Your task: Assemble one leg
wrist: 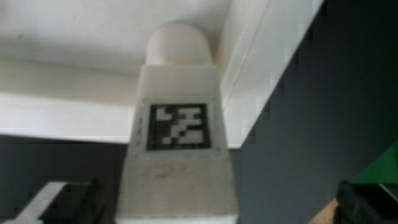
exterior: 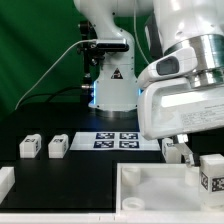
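The fingers (wrist: 63, 200) stand wide apart, one dark pad showing at each lower corner of the wrist view, and neither touches anything. Between them, pointing away from the camera, stands the leg (wrist: 178, 130): a white block with a black-and-white tag on its face and a rounded end set against the white tray-like piece (wrist: 71, 85). The open gripper (wrist: 210, 205) straddles it without contact.

In the exterior view the gripper (exterior: 178, 148) hangs low at that view's right, over the far edge of the tray-like piece (exterior: 160, 190), with the leg (exterior: 180, 152) just under it and partly hidden. Another leg (exterior: 213, 172) stands to the left, behind the tray. Two more legs (exterior: 30, 146) (exterior: 57, 146) sit well apart on the left of the black table (exterior: 60, 175), and the marker board (exterior: 118, 140) lies to their right.

As a judgement, this leg looks placed against the tray and let go; whether it is fully seated cannot be told. The other legs look untouched.
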